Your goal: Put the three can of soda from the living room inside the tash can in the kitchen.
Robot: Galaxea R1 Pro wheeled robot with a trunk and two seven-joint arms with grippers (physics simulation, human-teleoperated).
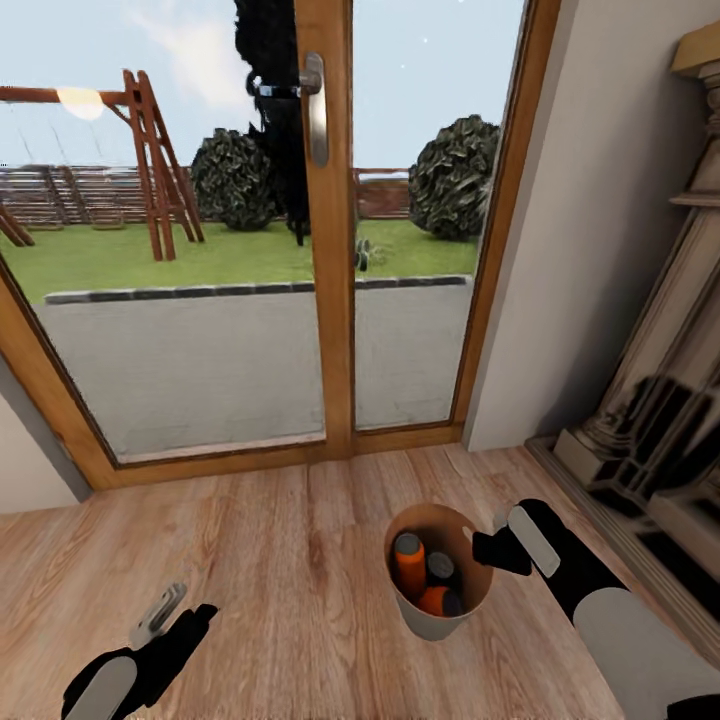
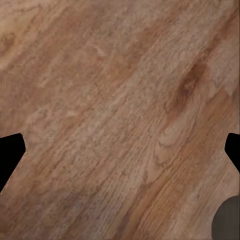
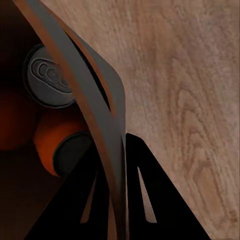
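Three cans (image 1: pixel 425 580) sit in the trash can (image 1: pixel 437 625) on the wood floor (image 1: pixel 280 560), near glass doors (image 1: pixel 330 230). Right fingers (image 1: pixel 492 547) pinch its rim.
L wrist: left fingers (image 2: pixel 11 150) wide apart over floor.
R wrist: rim (image 3: pixel 95 115) clamped, cans inside.

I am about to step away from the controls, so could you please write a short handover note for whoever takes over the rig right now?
Right gripper: jaws shut on the rim of the trash can, one inside and one outside the wall.
Left gripper: open, empty, above bare wood floor.
Cans: both orange soda cans and the dark one are in the trash can.
Place: in the living room, at the glass doors, fireplace to the right.
Done: all three cans loaded.
Left: carry the trash can to the kitchen.
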